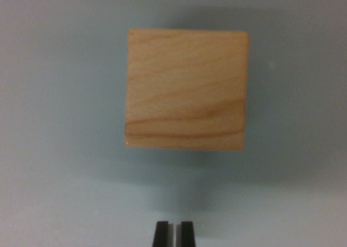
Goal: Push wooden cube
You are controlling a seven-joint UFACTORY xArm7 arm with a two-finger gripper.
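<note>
A light wooden cube (187, 90) with brown grain lines fills the middle of the wrist view, resting on a pale grey-blue surface (59, 122). It looks reasonably sharp. At the bottom edge, my gripper (173, 233) shows two dark fingertips (161, 234) pressed nearly together with only a thin slit between them and nothing held. The tips sit below the cube's near face in the picture, apart from it by a band of bare surface.
Only the plain grey-blue surface surrounds the cube on every side. A soft shadow lies under the cube's near edge.
</note>
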